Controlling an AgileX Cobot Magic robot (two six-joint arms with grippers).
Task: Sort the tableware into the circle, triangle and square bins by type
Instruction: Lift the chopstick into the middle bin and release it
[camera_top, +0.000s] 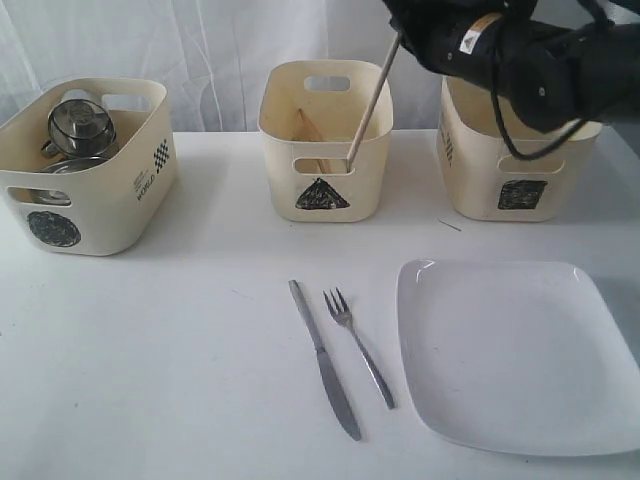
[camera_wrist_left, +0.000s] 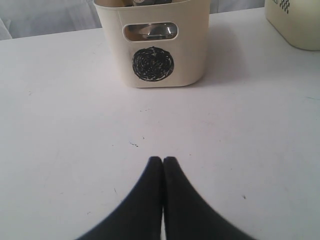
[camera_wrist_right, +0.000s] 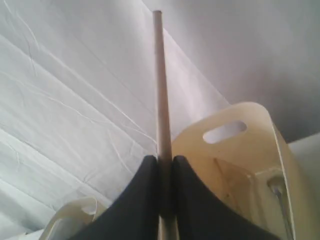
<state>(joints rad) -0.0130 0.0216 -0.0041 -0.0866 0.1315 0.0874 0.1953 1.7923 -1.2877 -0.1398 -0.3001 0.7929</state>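
Observation:
My right gripper (camera_top: 400, 35) hangs high over the triangle bin (camera_top: 325, 150), shut on a wooden chopstick (camera_top: 372, 100). The stick slants down towards the bin's front wall. In the right wrist view the chopstick (camera_wrist_right: 160, 75) stands pinched between the black fingers of the right gripper (camera_wrist_right: 164, 160). A flat, wide wooden utensil (camera_top: 308, 130) lies inside the triangle bin. Steel mugs (camera_top: 80, 125) sit in the circle bin (camera_top: 120, 215). A steel knife (camera_top: 325, 360), a fork (camera_top: 360, 345) and the white square plate (camera_top: 515, 350) lie on the table. My left gripper (camera_wrist_left: 163, 159) is shut and holds nothing, over the table before the circle bin (camera_wrist_left: 152, 45).
The square bin (camera_top: 500, 180) stands at the back right, under my right arm (camera_top: 540, 60). A steel utensil (camera_wrist_right: 281, 197) shows inside the triangle bin (camera_wrist_right: 235, 155). White cloth hangs behind the table.

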